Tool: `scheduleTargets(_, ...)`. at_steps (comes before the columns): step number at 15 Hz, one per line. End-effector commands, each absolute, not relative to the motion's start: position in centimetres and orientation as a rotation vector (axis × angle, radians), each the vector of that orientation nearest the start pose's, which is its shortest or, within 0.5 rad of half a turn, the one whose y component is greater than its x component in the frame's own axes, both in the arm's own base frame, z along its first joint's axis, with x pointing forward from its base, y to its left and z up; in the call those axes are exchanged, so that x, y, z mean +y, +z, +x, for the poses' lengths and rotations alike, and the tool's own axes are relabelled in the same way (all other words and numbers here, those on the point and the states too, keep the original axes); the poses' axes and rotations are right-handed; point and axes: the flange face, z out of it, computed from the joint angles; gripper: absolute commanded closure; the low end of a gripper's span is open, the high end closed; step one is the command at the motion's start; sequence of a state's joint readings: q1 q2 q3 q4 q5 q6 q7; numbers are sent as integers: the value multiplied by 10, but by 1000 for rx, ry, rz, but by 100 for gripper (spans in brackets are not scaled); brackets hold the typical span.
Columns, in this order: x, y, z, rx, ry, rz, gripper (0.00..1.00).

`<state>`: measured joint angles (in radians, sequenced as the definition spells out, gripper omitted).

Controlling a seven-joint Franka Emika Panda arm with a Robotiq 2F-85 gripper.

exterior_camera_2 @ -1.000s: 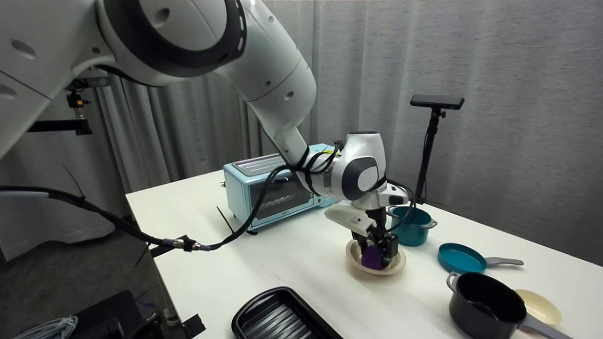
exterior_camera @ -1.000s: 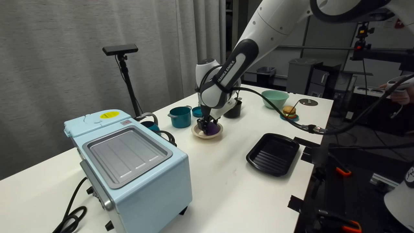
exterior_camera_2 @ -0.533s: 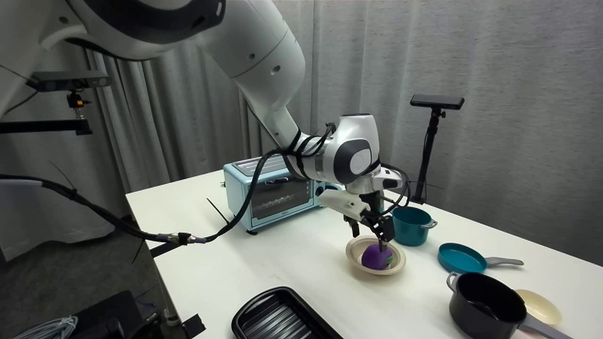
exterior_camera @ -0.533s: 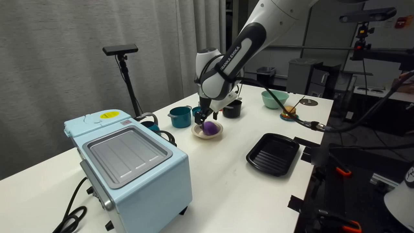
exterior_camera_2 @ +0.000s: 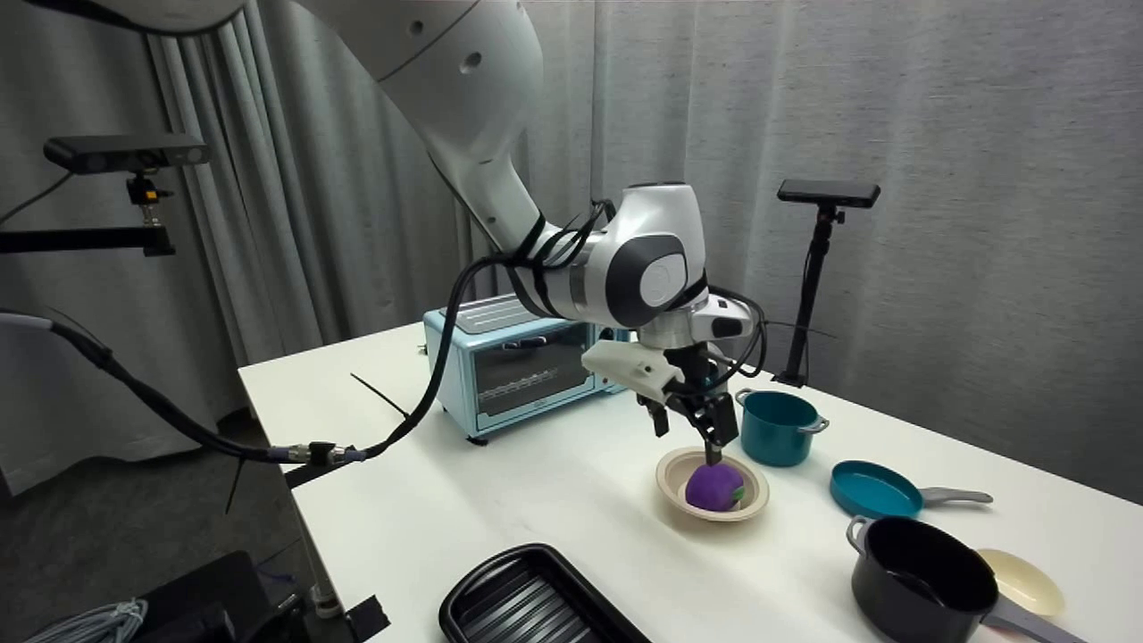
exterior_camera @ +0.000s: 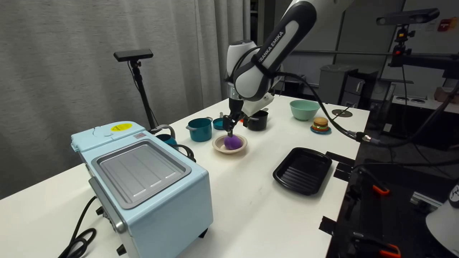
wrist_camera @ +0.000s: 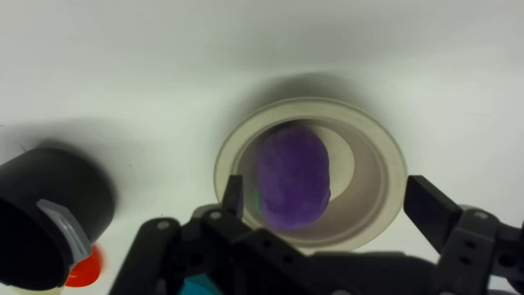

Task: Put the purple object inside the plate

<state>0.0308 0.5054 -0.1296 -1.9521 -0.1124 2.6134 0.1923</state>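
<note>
The purple object lies inside the round beige plate, also seen in an exterior view with the object towards the plate's near side. In the wrist view the purple object rests left of centre within the plate, with a bit of green at its left edge. My gripper is open and empty, its two fingers wide apart above the plate. In both exterior views the gripper hangs a little above the object, with no grip on it.
A teal pot, a teal pan and a black pot stand near the plate. A blue toaster oven, black ridged tray, light teal bowl and toy burger are also on the table.
The gripper was down around the purple object in the plate. It has opened, let go and risen above it. The object stays in the plate.
</note>
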Motion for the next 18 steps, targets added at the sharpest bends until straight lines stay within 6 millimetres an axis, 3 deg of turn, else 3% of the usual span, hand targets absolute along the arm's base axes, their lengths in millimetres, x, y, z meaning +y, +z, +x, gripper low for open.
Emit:
scheduleTargets(1,-57,236,629,290,-262,-3235,0)
scheduleTargets(18,-57,237,624,292,-256,-3233,0)
